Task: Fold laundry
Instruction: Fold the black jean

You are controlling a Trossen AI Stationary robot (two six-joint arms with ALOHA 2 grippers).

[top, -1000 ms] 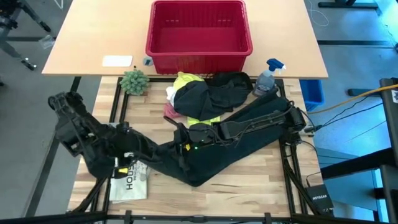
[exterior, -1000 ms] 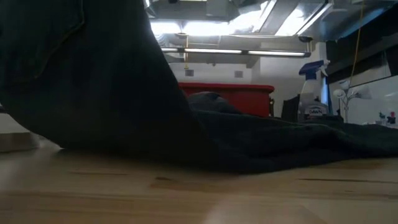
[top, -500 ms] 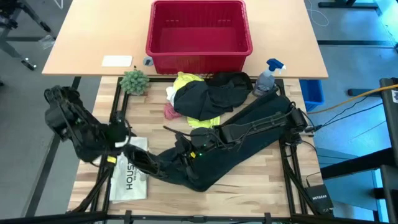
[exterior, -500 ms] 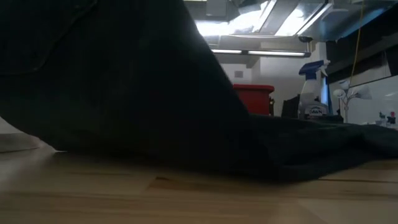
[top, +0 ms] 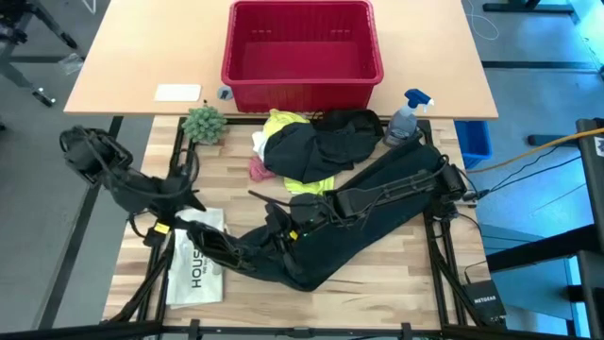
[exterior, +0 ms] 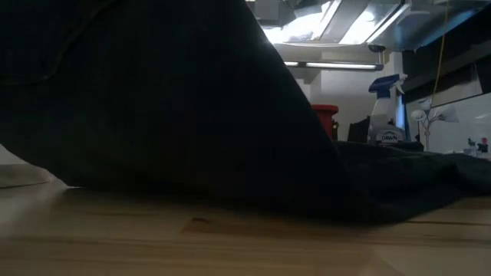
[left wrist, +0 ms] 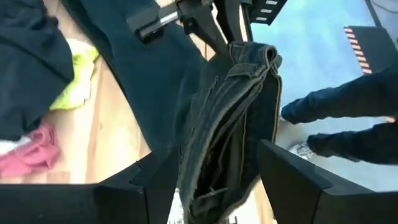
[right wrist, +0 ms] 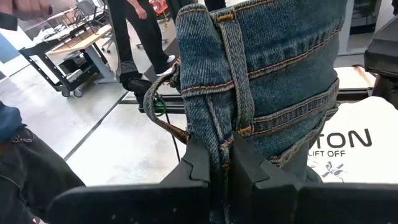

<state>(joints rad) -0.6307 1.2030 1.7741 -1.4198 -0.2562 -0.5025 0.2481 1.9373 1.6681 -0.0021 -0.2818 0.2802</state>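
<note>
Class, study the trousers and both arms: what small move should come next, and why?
Probably the right tool, shut on the trousers at the waistband, should hold it still while the left tool moves in and closes on it too; the left tool stands open, its fingers either side of the waistband without clamping it.

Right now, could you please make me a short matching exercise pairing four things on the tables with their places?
Things:
1. red basket
2. spray bottle
3. small plant
4. trousers

Places:
A. under the right arm
B. on the far table
C. right of the clothes pile
D. left of the clothes pile

Pairs: 1-B, 2-C, 3-D, 4-A
</note>
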